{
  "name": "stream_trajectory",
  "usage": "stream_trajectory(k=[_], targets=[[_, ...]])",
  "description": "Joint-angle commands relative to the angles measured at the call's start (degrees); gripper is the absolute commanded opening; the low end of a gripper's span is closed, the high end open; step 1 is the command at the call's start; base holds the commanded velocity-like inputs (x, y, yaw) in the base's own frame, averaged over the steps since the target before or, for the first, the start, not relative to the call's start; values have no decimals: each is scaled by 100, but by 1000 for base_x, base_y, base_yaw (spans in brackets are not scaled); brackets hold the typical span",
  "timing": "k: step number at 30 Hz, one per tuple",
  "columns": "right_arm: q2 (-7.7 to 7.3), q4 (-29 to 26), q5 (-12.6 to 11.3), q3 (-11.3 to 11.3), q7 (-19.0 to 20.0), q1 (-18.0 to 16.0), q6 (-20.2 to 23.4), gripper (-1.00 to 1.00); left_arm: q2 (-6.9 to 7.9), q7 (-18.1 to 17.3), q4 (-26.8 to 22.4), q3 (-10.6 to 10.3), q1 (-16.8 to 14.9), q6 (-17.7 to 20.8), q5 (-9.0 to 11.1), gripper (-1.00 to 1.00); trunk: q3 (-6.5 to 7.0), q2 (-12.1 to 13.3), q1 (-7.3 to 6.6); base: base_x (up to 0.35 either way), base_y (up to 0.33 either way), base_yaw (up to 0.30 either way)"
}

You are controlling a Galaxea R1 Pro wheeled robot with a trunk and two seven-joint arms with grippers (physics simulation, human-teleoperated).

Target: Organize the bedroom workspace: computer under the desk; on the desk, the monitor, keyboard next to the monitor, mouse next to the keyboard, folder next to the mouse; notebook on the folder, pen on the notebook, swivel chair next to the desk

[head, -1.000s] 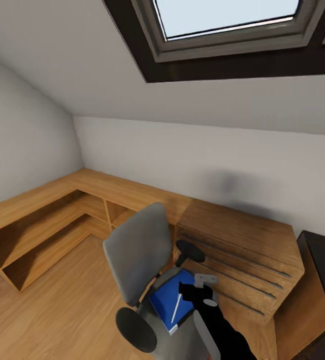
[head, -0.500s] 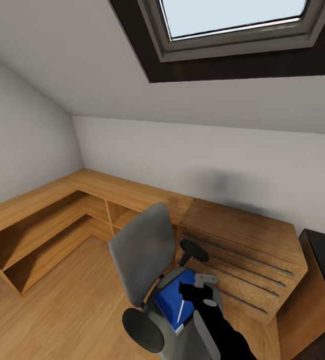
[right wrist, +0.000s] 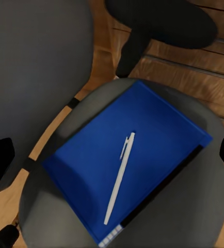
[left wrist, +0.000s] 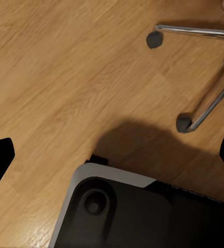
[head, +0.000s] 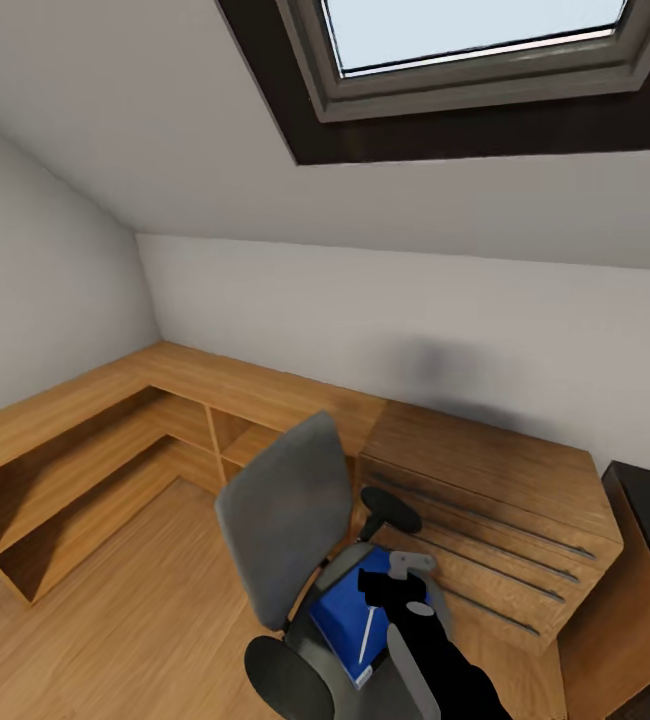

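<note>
The left gripper (left wrist: 112,155) hangs spread over bare floor by the swivel chair (head: 285,510); on its seat lies the folder (right wrist: 125,165), a loose pen (right wrist: 120,178) on top — the right gripper (right wrist: 112,155), spread above, could roll that pen off.

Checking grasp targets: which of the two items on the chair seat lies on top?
The slim white pen, lying diagonally on the flat bright blue folder.
</note>
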Motion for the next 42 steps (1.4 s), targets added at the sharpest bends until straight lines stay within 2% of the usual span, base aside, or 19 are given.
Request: stream_trajectory(k=[1, 23, 42], targets=[[-3, -7, -50, 21, -48, -6, 20, 100, 3, -3, 0, -49, -3, -18, 58, 100, -9, -12, 4, 28, 13, -202], [-3, -4, -49, 21, -42, -6, 20, 100, 3, -3, 0, -48, -3, -18, 56, 100, 76, -12, 4, 3, 2, -253], [-3, -4, -49, 29, -40, -6, 20, 100, 3, -3, 0, -44, -3, -18, 63, 100, 60, -12, 4, 0, 0, -267]])
